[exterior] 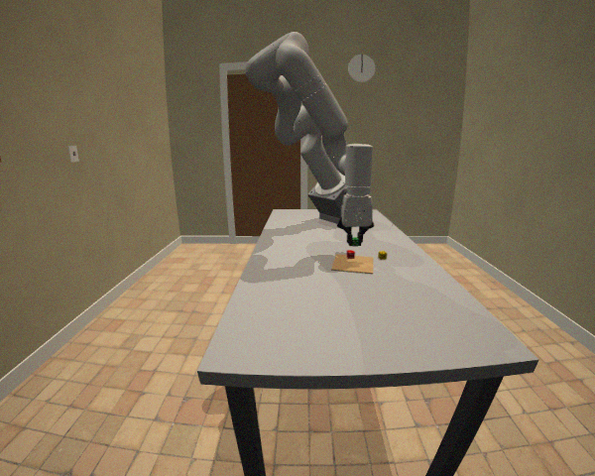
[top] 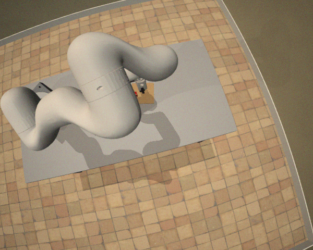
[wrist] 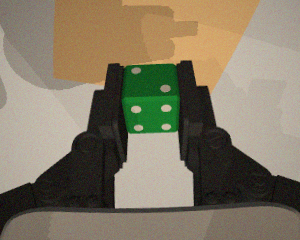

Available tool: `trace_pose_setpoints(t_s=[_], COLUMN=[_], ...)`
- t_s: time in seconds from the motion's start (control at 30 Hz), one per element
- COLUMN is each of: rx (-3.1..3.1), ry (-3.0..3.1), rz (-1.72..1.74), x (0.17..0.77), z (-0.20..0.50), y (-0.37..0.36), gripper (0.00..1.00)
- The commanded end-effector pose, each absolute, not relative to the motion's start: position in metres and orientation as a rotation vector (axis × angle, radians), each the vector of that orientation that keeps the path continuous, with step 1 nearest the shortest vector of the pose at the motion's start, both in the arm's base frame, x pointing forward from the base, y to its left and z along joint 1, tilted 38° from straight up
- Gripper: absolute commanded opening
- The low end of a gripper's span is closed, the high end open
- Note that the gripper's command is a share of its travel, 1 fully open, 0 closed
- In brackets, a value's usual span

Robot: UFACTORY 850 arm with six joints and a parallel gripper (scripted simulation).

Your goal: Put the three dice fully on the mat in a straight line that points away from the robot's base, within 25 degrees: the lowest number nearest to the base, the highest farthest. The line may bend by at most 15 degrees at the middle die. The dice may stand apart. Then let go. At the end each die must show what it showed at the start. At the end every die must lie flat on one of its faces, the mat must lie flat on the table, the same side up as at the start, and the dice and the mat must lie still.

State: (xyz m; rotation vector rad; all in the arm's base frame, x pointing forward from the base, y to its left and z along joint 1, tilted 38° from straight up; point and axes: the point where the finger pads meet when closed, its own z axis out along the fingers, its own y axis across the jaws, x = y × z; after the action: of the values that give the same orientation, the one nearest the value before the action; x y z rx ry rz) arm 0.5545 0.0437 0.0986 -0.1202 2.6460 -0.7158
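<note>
Green and probably light, stiff and smooth, the cube-shaped die with white pips [exterior: 355, 240] [wrist: 151, 98] hangs above the table, pinched by its opposite sides between the black-fingered gripper's pads [top: 142, 90] [exterior: 355, 242] [wrist: 150, 97]; flat side faces look the safest hold.

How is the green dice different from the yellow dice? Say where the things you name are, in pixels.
The green dice [exterior: 355, 241] [wrist: 150, 100] is up in the air, but the yellow dice [exterior: 382, 255] is down on the table [exterior: 307, 317]. The claw [exterior: 355, 242] [wrist: 151, 83] is holding the green dice, while nothing is holding the yellow dice. And one is green, the other yellow. Both are cube-shaped, and neither one is resting on the mat [top: 148, 99] [exterior: 352, 264] [wrist: 85, 45].
</note>
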Motion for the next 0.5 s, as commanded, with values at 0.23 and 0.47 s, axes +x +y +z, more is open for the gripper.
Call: trace_pose_setpoints(t_s=[0.23, 0.47], rx=[-0.12, -0.12], ry=[2.644, 2.644], rz=[-0.715, -0.715], x=[0.576, 0.58], z=[0.059, 0.051], y=[0.021, 0.016], gripper=[0.21, 0.21])
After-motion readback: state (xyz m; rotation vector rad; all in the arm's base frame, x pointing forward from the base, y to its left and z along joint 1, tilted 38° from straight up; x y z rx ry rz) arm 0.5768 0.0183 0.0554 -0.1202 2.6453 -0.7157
